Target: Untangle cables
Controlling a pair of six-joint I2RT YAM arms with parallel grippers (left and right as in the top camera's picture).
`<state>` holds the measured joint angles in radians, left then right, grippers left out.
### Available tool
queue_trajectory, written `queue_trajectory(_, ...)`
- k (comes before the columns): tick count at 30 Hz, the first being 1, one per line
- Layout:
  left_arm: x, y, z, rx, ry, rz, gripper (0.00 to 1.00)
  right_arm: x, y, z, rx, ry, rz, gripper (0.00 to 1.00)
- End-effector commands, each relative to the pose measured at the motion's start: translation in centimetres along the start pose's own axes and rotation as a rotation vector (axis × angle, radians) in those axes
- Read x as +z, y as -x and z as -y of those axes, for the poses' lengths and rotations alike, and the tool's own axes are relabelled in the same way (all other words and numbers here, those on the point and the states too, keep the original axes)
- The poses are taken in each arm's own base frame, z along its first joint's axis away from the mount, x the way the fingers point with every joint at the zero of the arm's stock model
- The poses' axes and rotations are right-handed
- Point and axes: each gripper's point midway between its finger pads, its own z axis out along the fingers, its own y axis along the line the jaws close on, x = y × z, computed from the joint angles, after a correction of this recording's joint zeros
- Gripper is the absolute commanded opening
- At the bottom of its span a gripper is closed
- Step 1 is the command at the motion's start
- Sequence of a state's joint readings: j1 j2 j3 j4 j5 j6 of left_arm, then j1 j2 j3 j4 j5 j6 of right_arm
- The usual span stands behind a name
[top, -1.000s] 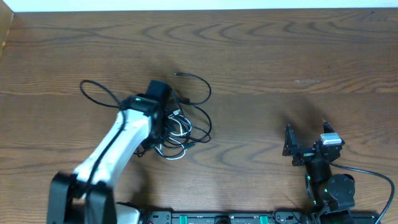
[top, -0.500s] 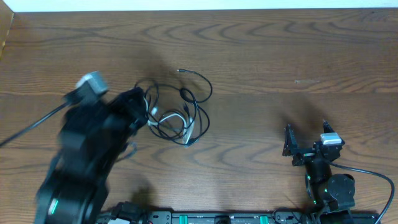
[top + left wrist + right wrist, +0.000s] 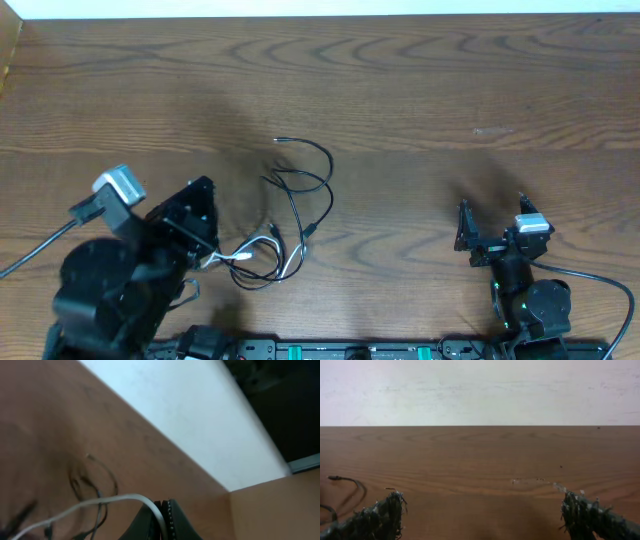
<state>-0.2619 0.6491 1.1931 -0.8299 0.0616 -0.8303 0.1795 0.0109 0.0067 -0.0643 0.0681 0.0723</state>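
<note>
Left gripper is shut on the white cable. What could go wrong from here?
1. The white cable lies crossed with the black cables; pulling may drag the bundle along or tighten a knot.
2. The left gripper pinches it well back from the fingertips, but it might still slip out.
3. The right gripper sits open far off, so nothing pins the black cables.

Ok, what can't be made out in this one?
Overhead: the left gripper's pinch on the white cable is masked by its own dark body.
Overhead: the black cables' plug ends are too small to identify.
Left wrist: blur smears the black cables; crossings unreadable.
Right wrist: a black cable runs off the left edge.
</note>
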Motion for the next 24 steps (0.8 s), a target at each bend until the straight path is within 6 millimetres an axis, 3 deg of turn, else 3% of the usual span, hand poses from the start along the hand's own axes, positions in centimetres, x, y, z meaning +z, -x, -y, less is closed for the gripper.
queue_trajectory(1,1.7,-1.0,-0.2,0.015,0.024,-0.075,0.08,0.0,0.0,0.3,0.013,-0.013,0.001,0.99)
queue_trajectory(7,5.5,-3.9,-0.3,0.012,0.052,-0.265,0.07,0.0,0.0,0.3,0.013,-0.013,0.001,0.99)
queue_trajectory(11,8.4,-7.0,-0.2,-0.01,0.049,-0.457,0.08,0.0,0.0,0.3,0.013,-0.013,0.001,0.99)
queue_trajectory(14,10.2,-9.9,1.3,0.004,-0.054,-0.652,0.07,0.0,0.0,0.3,0.013,-0.013,0.001,0.99)
queue_trajectory(17,10.9,-11.2,5.8,-0.018,-0.333,-0.832,0.07,0.0,0.0,0.3,0.013,-0.013,0.001,0.99)
queue_trajectory(20,10.9,-8.6,11.5,-0.099,-0.637,-0.905,0.07,0.0,0.0,0.3,0.013,-0.013,0.001,0.99)
queue_trajectory(24,10.8,-4.5,16.9,-0.028,-0.888,-0.753,0.07,0.0,0.0,0.3,0.013,-0.013,0.001,0.99)
